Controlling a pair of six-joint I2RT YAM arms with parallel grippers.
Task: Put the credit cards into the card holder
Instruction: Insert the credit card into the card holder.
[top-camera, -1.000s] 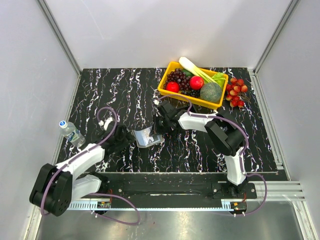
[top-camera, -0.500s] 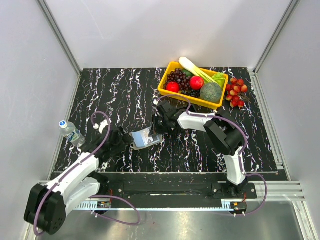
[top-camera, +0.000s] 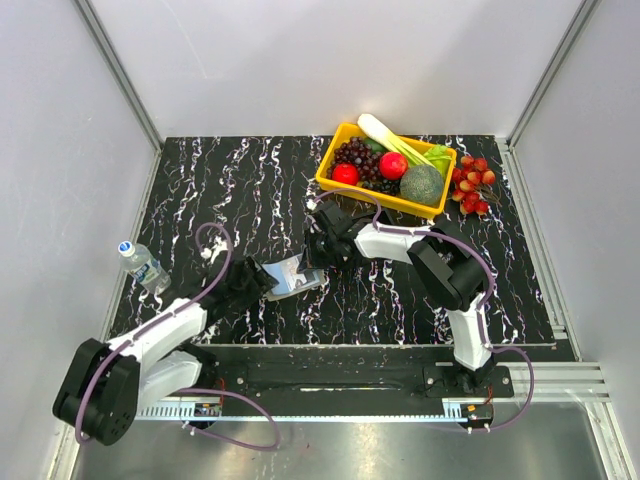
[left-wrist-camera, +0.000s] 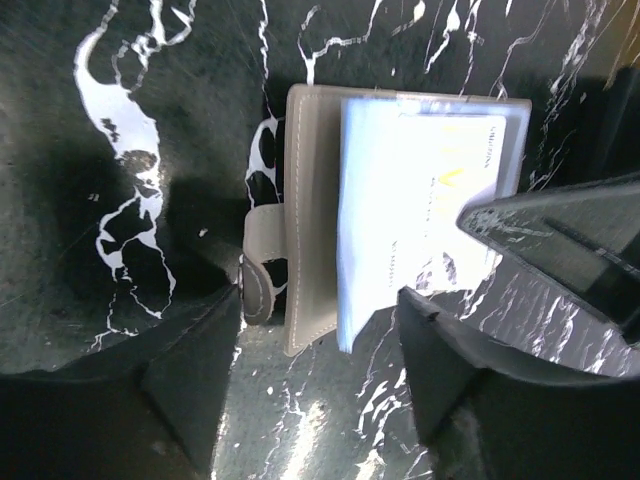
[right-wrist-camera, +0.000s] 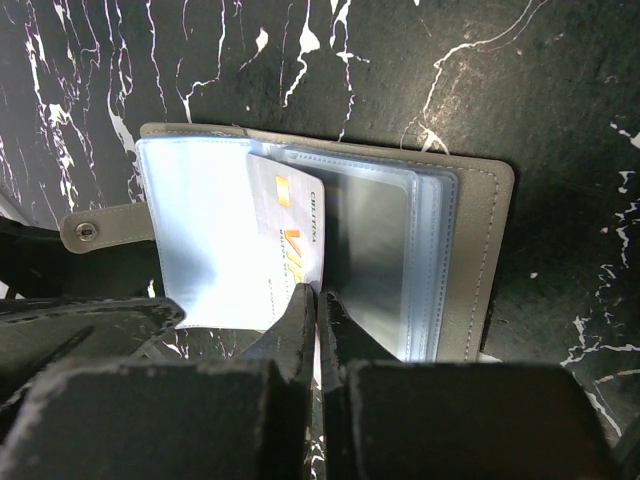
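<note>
The card holder (top-camera: 292, 275) lies open on the black marbled table, a grey case (right-wrist-camera: 480, 250) with clear plastic sleeves and a snap strap. A white credit card (right-wrist-camera: 285, 230) with orange lettering sits partly inside a sleeve. My right gripper (right-wrist-camera: 318, 292) is shut on the card's near edge and reaches the holder from the right (top-camera: 312, 262). My left gripper (left-wrist-camera: 320, 300) stands open at the holder's left end (top-camera: 262, 280), its fingers wide on either side of the holder's edge (left-wrist-camera: 310, 220), holding nothing. The card (left-wrist-camera: 420, 200) shows through the sleeve.
A yellow basket (top-camera: 375, 198) of fruit and vegetables stands at the back right, with red grapes (top-camera: 473, 185) beside it. A small water bottle (top-camera: 143, 265) stands at the table's left edge. The right arm's finger (left-wrist-camera: 560, 220) crosses the left wrist view.
My left arm swung its elbow out and back, and its gripper ended slightly closer to the holder. The raised sleeves now lie lower. My right gripper kept its grip in place.
</note>
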